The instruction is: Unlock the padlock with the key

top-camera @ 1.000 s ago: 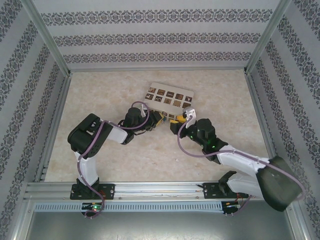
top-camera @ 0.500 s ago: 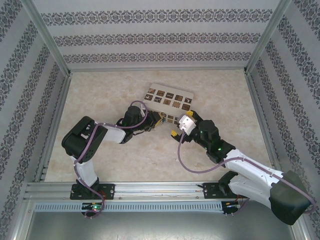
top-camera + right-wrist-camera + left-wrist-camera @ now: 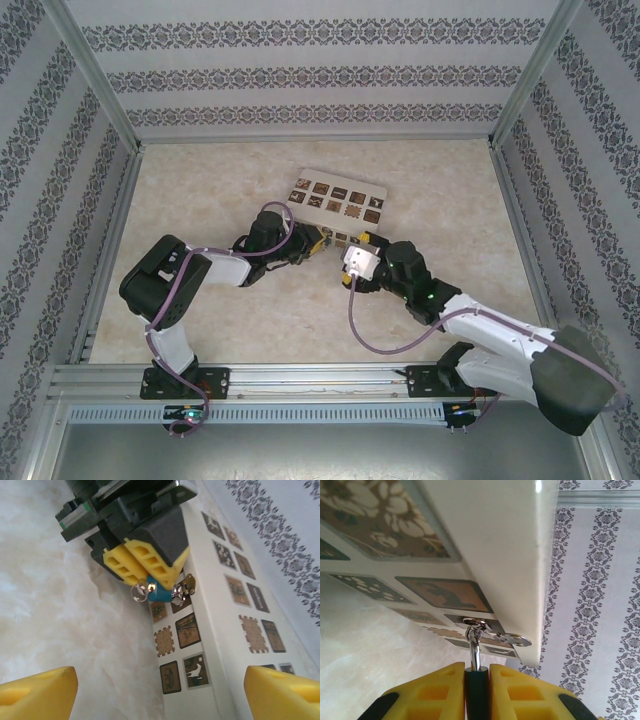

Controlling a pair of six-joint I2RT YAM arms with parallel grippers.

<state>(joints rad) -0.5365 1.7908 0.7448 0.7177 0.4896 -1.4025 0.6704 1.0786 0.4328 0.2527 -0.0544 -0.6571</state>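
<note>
Pinching the padlock (image 3: 161, 593) by its blue body, the left gripper (image 3: 476, 669) holds it steady at the box's (image 3: 338, 196) near edge. There the silvery shackle (image 3: 474, 647) hooks through the box's clasp (image 3: 187, 584), which looks meant to fix the lock in place for the other arm. The right gripper (image 3: 160, 691) hovers just short of the box, fingers spread wide and empty. A small ring (image 3: 137, 593) dangles beside the lock; the key itself I can't make out.
</note>
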